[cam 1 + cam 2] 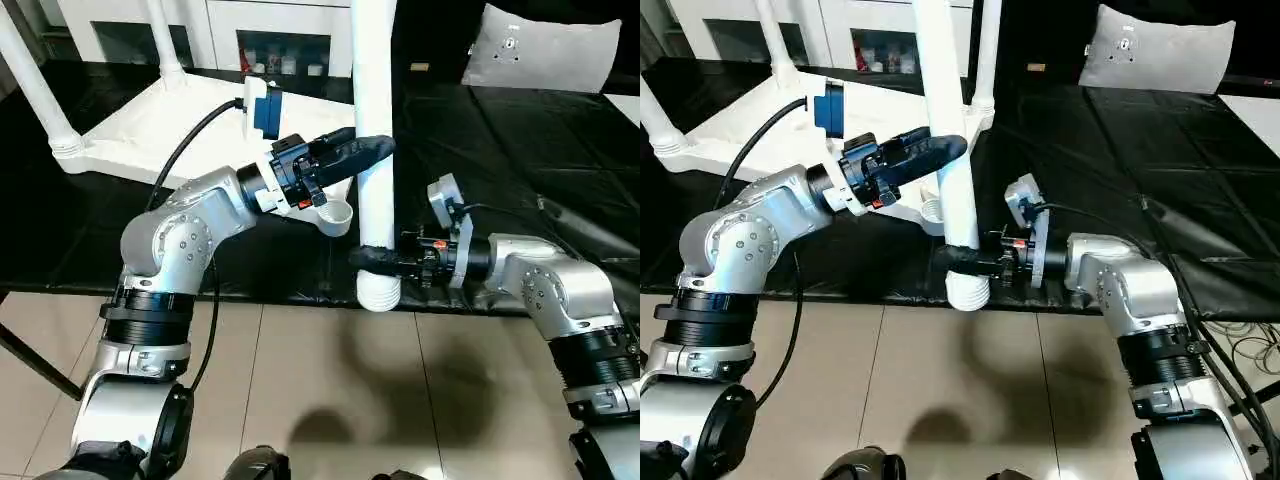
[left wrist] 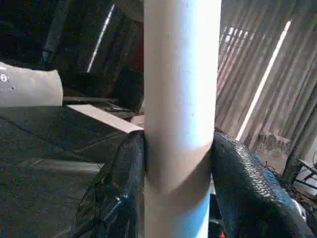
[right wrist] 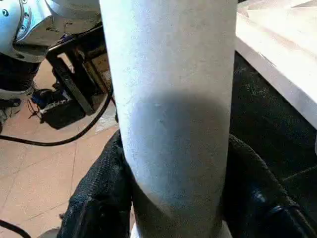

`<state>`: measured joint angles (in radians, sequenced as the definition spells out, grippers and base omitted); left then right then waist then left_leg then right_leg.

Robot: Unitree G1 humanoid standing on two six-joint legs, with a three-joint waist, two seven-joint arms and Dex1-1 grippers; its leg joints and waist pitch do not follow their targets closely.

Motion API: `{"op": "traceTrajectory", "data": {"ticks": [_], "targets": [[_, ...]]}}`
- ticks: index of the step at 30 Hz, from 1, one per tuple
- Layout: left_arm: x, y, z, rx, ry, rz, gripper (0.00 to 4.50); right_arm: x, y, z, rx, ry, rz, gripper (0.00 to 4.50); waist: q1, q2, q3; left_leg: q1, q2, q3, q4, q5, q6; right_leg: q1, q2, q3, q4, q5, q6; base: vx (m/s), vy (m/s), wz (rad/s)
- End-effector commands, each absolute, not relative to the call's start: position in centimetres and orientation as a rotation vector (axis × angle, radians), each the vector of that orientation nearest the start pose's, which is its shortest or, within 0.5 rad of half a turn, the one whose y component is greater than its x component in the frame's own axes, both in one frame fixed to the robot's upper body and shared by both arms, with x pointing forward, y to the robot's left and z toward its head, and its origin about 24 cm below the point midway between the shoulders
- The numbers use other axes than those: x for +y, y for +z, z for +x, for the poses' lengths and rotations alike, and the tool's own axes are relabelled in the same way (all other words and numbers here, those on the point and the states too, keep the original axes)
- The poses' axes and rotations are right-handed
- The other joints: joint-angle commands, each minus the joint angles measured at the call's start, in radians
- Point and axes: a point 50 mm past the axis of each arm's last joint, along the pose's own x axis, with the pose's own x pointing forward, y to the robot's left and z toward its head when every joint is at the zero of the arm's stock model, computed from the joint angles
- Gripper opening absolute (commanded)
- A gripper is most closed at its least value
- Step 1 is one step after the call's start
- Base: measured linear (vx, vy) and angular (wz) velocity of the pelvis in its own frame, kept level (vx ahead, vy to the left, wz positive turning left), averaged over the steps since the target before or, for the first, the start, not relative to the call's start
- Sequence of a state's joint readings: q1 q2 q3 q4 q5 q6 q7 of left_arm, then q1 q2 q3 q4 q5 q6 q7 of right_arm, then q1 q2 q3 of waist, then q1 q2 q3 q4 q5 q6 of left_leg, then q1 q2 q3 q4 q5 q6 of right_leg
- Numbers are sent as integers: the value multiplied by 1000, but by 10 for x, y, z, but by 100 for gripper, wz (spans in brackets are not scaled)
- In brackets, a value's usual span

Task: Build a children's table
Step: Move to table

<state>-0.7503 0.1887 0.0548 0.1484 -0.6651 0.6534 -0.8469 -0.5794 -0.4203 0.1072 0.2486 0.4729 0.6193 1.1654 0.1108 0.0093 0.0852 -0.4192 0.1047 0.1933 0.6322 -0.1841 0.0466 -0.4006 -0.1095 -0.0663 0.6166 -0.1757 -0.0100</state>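
Children's table (image 1: 150, 125): lying upside down on the black-covered counter (image 1: 560, 150), ribbed underside up, well back and toward the robot's left. Three white legs already standing in its corner sockets, rising out past the top edge of the head views.

Fourth leg (image 1: 373, 150): loose, held upright in front of the counter's near edge, flared end (image 1: 379, 290) lowest, hanging over the tiled floor (image 1: 330, 390).

Left hand (image 1: 365, 150): clenched on that leg, higher up the tube, black fingers (image 2: 114, 198) pressed against both sides of the white tube in the left wrist view.

Right hand (image 1: 372, 258): low on the same leg, just above the flared end, reaching in from the robot's right. Fingers (image 3: 99, 198) wrapped against either side of the tube in the right wrist view, so grasping it as well.

Empty corner socket (image 1: 338, 215): at the table's near corner, just beside the held leg and below the left hand.

Grey cushion (image 1: 545, 50): lying at the far right of the counter, well apart from the table.
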Motion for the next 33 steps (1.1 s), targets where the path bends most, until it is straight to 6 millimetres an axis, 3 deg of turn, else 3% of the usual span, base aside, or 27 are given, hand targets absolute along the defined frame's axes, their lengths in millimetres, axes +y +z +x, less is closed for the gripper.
{"op": "traceTrajectory", "data": {"ticks": [1, 6, 9, 17, 18, 19, 21, 24, 26, 31, 33], "targets": [[82, 199, 324, -75, -1271, -373, 173, -140, 115, 311, 320, 1288, 168, 196, -4, 5, -92, 48, 122, -56, -101, -275, -72, 40, -77, 47, -51, -111, -273, 0, 0, 0], [84, 195, 332, -19, -1193, -370, 173, -138, 113, 311, 317, 1282, 172, 193, -4, 3, -92, 48, 123, -57, -101, -278, -76, 40, -79, 48, -51, -119, -271, 0, 0, 0], [86, 195, 336, -18, -1152, -377, 242, -136, 113, 313, 296, 1257, 167, 191, -4, 3, -92, 46, 122, -57, -99, -268, -72, 40, -80, 49, -52, -122, -270, 0, 0, 0], [83, 195, 332, -103, -1041, -270, 285, -121, 112, 325, 182, 1096, 131, 189, -13, 8, -92, 45, 127, -63, -106, -292, -100, 38, -80, 48, -51, -119, -252, 0, 0, 0], [79, 195, 329, -113, -1030, -265, 296, -119, 112, 327, 166, 1066, 119, 189, -17, 1, -93, 46, 128, -61, -107, -291, -102, 36, -79, 47, -51, -107, -254, 0, 0, 0], [78, 195, 327, -117, -1026, -262, 320, -117, 112, 328, 158, 1052, 111, 189, -17, 2, -92, 46, 127, -60, -106, -290, -101, 36, -80, 47, -51, -107, -256, 0, 0, 0], [76, 194, 328, -139, -964, -226, 326, -113, 112, 330, 141, 1023, 106, 189, -17, 5, -91, 45, 124, -59, -105, -291, -93, 37, -77, 49, -54, -116, -250, 0, 0, 0], [73, 188, 337, -171, -747, -133, 325, -103, 114, 333, 102, 965, 112, 189, -25, 1, -88, 43, 127, -65, -107, -329, -95, 38, -82, 52, -64, -189, -211, 0, 0, 0], [72, 188, 338, -170, -732, -139, 344, -102, 113, 334, 95, 956, 106, 189, -25, 1, -89, 43, 126, -66, -107, -328, -98, 37, -81, 51, -66, -198, -200, 0, 0, 0], [68, 190, 342, -201, -623, -138, 348, -97, 110, 336, 79, 914, 87, 189, -28, 2, -91, 42, 123, -63, -106, -312, -91, 35, -76, 51, -63, -151, -206, 0, 0, 0], [67, 190, 342, -208, -611, -137, 348, -96, 110, 337, 71, 904, 84, 189, -27, 7, -92, 40, 123, -64, -106, -302, -84, 37, -75, 50, -61, -124, -210, 0, 0, 0]]}}
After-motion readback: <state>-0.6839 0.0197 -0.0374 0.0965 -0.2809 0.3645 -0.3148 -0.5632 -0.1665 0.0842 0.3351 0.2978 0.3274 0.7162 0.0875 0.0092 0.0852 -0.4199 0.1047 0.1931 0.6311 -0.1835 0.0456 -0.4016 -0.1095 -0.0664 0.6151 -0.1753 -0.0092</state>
